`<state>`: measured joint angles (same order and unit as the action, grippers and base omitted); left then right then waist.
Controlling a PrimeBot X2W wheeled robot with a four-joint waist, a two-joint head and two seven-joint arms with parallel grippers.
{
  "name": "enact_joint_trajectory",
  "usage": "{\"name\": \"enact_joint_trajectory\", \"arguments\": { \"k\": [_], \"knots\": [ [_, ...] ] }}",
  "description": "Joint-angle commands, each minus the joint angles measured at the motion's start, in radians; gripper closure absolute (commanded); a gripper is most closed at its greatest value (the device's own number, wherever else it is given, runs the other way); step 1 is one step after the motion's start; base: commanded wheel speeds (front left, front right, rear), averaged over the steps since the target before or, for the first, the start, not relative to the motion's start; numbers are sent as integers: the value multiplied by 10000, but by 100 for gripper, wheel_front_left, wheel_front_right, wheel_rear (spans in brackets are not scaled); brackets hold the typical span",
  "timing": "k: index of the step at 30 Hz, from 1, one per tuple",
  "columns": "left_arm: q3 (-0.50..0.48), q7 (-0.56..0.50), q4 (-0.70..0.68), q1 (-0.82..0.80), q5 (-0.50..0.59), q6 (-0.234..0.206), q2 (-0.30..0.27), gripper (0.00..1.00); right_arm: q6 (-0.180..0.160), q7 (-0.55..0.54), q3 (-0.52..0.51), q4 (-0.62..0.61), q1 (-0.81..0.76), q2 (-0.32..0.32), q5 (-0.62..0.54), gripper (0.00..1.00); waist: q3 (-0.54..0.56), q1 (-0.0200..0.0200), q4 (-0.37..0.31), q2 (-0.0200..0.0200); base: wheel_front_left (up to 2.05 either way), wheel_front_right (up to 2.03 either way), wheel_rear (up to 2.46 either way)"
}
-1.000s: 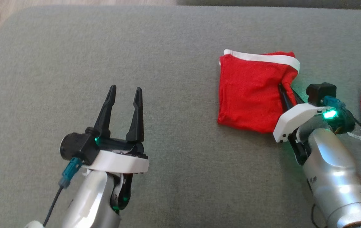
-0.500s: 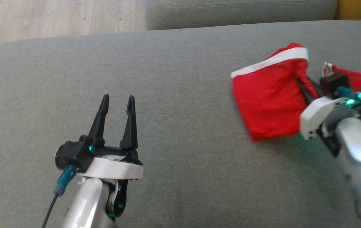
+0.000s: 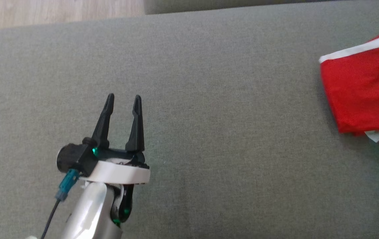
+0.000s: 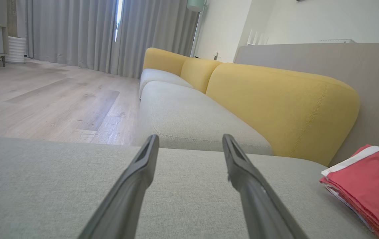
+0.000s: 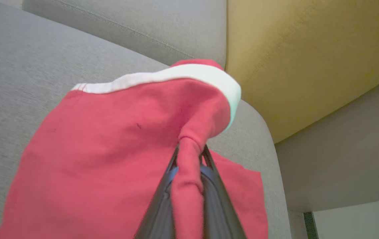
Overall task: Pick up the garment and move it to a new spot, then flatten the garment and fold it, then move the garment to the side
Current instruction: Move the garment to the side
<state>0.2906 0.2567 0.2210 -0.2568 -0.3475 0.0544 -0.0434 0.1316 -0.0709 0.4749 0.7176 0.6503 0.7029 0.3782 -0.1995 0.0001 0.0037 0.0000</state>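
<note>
The left gripper (image 3: 123, 98) is hovering over the grey sofa seat (image 3: 229, 83) with its two dark fingers spread wide apart, gripping nothing and touching nothing; in its own wrist view (image 4: 190, 137) bare cushion is showing between the fingers. The right gripper (image 5: 191, 159) is standing nearly closed, its fingers pinching a bunched twist of the red garment (image 5: 109, 149) near the white band.

The garment is hanging from that pinch and draping down towards the seat. In the head view it is lying at the far right edge (image 3: 362, 93), well apart from the left gripper. A further patch of red cloth (image 5: 242, 189) is showing on the cushion just past the right fingers; whether it is belonging to the same garment I cannot tell.

Beyond the seat, a pale wood floor (image 4: 43, 99) is running to grey curtains (image 4: 76, 33), and three yellow back cushions (image 4: 282, 109) are lining the sofa.

Counted: two grippers, one clearly held garment.
</note>
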Motion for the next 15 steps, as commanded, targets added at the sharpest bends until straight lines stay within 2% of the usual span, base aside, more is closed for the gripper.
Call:
{"name": "enact_joint_trajectory", "arguments": {
  "k": [1,7,15],
  "knots": [
    [-353,51,-341,-483,126,53,-68,0,-9,-24,-54,-178,-175,480,89,100,-148,-1,7,0,0,0,0],
    [-315,51,-312,-782,218,128,-68,0,-9,-168,-260,273,-181,1054,111,100,-723,-1,40,0,0,0,0],
    [-276,51,-273,-1157,308,223,-68,0,-9,27,-708,1241,275,1226,-521,100,-1380,-1,160,0,0,0,0]
  ]
}}
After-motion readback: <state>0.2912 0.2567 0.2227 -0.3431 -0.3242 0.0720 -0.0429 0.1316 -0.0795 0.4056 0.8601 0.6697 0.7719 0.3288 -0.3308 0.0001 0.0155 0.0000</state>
